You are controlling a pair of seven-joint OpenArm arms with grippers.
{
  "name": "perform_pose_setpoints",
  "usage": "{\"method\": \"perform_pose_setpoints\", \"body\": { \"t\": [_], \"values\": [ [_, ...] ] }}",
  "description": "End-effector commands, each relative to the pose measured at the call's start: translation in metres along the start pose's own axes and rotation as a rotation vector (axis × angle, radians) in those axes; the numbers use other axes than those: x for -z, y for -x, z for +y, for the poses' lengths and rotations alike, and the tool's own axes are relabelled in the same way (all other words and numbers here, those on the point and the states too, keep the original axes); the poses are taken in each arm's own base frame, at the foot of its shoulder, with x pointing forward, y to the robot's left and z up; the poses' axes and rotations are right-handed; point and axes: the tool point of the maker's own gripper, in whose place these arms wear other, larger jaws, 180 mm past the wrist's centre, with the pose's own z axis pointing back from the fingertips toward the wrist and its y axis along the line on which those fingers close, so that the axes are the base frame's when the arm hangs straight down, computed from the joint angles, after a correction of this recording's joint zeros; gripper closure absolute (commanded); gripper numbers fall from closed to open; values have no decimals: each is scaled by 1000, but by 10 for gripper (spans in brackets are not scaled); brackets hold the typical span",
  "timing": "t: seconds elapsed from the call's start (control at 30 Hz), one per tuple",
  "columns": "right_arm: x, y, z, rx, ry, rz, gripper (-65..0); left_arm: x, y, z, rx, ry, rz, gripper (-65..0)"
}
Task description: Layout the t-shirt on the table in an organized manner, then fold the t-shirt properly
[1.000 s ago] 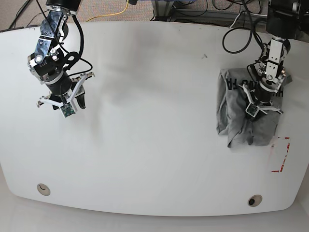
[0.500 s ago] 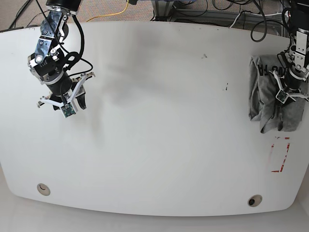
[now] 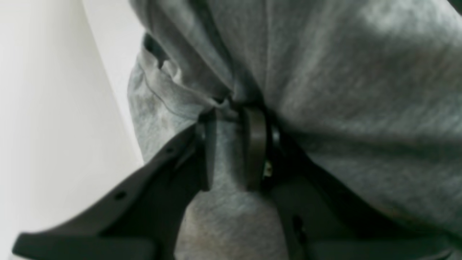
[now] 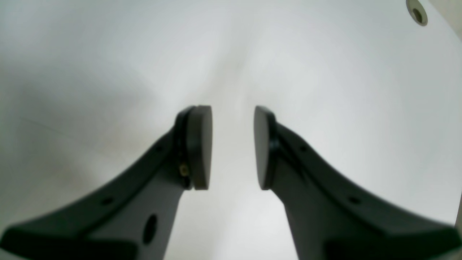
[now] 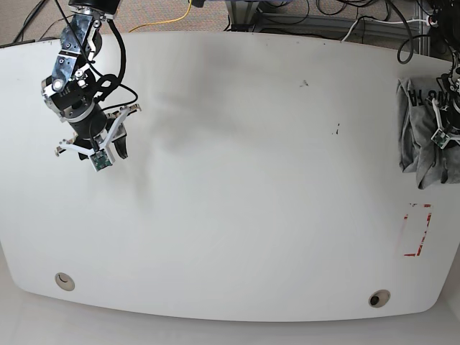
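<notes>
The heather-grey t-shirt (image 5: 415, 133) is bunched into a folded heap at the far right edge of the white table (image 5: 237, 180), partly cut off by the frame, with dark lettering showing near its top. My left gripper (image 5: 440, 136) sits on the heap. In the left wrist view the left gripper (image 3: 231, 121) is shut on a pinched fold of the t-shirt (image 3: 343, 72). My right gripper (image 5: 115, 147) hovers over the table's far left. Seen from the right wrist, the right gripper (image 4: 231, 115) is open, with only bare table (image 4: 108, 65) between its pads.
A red dashed-rectangle marking (image 5: 417, 230) lies below the shirt near the right edge. Two round grommet holes (image 5: 65, 281) (image 5: 379, 298) sit along the front edge, one also seen as a grommet hole (image 4: 417, 12). Cables run behind the table's far edge.
The left gripper has pulled the bunched t-shirt to the right and slightly up, from right of centre to the table's right edge. The right arm has shifted only slightly.
</notes>
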Motion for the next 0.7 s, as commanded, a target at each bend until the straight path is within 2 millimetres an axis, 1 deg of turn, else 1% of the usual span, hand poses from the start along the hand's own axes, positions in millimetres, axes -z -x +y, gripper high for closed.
{"method": "perform_pose_setpoints", "body": {
  "t": [0.0,0.17,0.43,0.57,0.63,0.67],
  "values": [
    [-5,-11,-5,-13,15,-39,-182,-7,11,23,50,-20,45,-119],
    [-5,-9,-4,-13,13,-37,-182,-13,16,39,79,-37,60,-119],
    [-5,-9,-4,-13,13,-37,-182,-17,16,56,77,-72,58,-119],
    [-5,-11,-4,-14,13,-40,-182,-18,14,59,72,-81,54,-119],
    [-5,-11,-5,-14,14,-41,-182,-16,7,63,71,-93,39,-119],
    [-5,-11,-5,-14,14,-41,-182,-15,0,69,71,-106,24,-119]
  ]
}}
